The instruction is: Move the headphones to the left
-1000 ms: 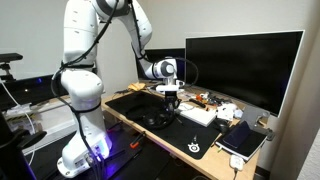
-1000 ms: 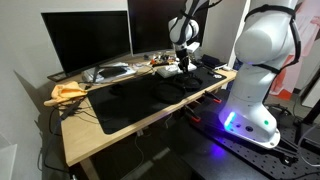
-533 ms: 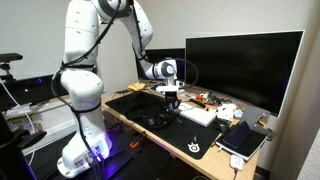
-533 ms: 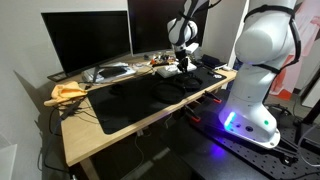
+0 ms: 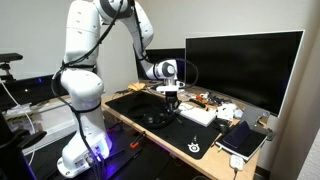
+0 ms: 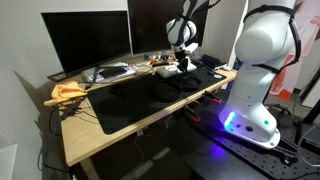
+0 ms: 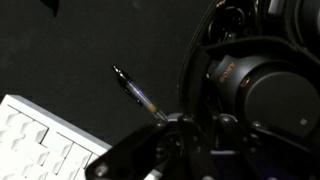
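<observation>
The black headphones [image 5: 155, 119] lie on the black desk mat [image 5: 128, 102], left of the white keyboard [image 5: 198, 114]. My gripper [image 5: 172, 99] reaches down onto their right side; it also shows in an exterior view [image 6: 184, 66]. In the wrist view one large ear cup [image 7: 255, 85] fills the right. The curved band [image 7: 187, 70] runs down into my gripper [image 7: 197, 140]. The jaws stand close together around the band. That view is very dark there.
A pen [image 7: 140, 95] lies on the mat between the keyboard [image 7: 40, 145] and the headphones. A dark notebook [image 5: 243, 139] lies at the desk's right end. A monitor [image 5: 243, 68] stands behind. A yellow cloth [image 6: 67, 93] lies at the far desk corner.
</observation>
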You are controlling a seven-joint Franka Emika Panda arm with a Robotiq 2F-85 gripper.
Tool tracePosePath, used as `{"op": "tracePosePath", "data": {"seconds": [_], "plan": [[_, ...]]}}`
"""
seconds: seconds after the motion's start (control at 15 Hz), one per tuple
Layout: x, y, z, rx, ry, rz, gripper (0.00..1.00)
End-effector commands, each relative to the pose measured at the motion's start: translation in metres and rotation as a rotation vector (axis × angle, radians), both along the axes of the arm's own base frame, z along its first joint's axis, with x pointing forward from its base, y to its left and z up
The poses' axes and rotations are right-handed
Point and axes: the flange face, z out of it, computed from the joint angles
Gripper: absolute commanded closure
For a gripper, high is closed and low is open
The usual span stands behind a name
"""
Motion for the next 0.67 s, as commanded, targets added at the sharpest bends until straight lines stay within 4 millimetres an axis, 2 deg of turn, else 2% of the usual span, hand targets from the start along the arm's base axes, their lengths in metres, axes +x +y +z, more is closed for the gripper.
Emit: {"op": "tracePosePath", "data": {"seconds": [0.0,0.27,0.6], "plan": [[-0.001,0.003,0.011,-0.01,-0.011,-0.007,0.96],[-0.008,0.007,0.027,0.0,-0.038,0.011,0.96],[-0.021,0.02,0.058,-0.001,-0.085,0.045,0.96]]}}
